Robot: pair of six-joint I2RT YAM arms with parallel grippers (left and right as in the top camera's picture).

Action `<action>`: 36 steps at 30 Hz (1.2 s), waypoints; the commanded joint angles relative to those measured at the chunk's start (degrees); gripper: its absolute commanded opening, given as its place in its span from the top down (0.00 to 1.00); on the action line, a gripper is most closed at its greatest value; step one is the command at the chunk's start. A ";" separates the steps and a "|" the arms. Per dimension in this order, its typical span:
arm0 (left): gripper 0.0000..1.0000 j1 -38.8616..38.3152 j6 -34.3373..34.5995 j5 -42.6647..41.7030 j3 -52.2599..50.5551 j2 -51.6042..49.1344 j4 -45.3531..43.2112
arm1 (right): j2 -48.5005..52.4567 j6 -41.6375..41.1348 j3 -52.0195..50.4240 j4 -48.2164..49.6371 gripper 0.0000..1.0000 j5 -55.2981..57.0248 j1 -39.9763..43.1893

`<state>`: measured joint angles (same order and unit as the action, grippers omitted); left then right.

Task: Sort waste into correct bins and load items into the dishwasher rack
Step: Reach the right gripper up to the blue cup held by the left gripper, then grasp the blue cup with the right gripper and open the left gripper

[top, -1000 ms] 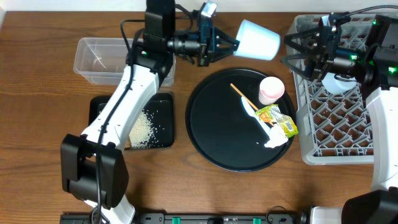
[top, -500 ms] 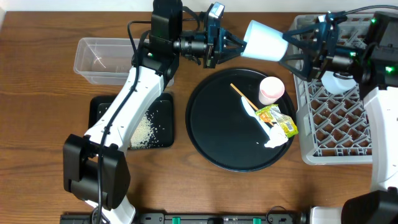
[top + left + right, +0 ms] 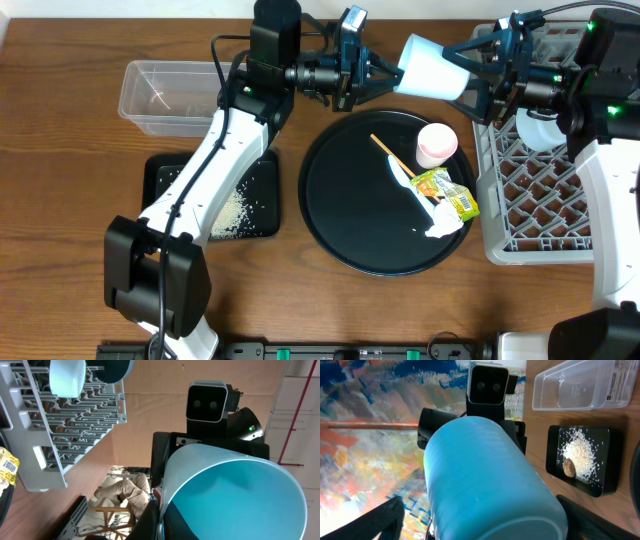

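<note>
A light-blue cup [image 3: 432,68] hangs on its side in the air above the table's far edge. My left gripper [image 3: 385,72] is shut on its rim [image 3: 161,520], one finger inside the cup [image 3: 235,495] and one outside. My right gripper [image 3: 470,70] is open, with a finger on each side of the cup's base [image 3: 485,480] and a gap showing on one side only. On the round black tray [image 3: 340,200] stand a pink cup [image 3: 436,145], a yellow-green wrapper [image 3: 447,192] and a white tissue [image 3: 440,222]. A pale bowl [image 3: 540,130] sits in the grey dishwasher rack [image 3: 540,190].
A clear tub [image 3: 165,95] stands at the far left. In front of it the shallow black tray [image 3: 160,175] holds rice [image 3: 580,452] and a brown lump [image 3: 568,467]. A thin wooden stick [image 3: 385,150] lies on the round tray.
My left arm carried the light-blue cup to the right, until its base came between my right gripper's fingers. Those fingers have opened wider.
</note>
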<state>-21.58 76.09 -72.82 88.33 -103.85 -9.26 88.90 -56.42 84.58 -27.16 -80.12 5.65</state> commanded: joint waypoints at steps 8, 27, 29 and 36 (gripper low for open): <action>0.94 -0.04 2.29 -0.20 0.22 -0.31 -0.35 | 0.42 -0.15 -0.07 0.15 0.20 2.21 -1.31; 0.94 1.53 5.49 -1.60 0.22 -0.31 -3.74 | 0.42 -0.15 -0.07 1.09 0.18 5.07 -0.42; 0.94 1.79 5.49 -1.60 0.22 -0.31 -3.74 | 0.42 -0.15 -0.07 1.09 0.14 5.03 0.48; 0.94 1.79 5.49 -1.55 0.22 -0.31 -3.74 | 0.42 -0.15 -0.07 1.68 0.11 4.46 1.62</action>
<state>-19.90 81.23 -73.34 88.07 -104.29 -12.47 88.90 -56.82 84.58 -25.82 -75.09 6.81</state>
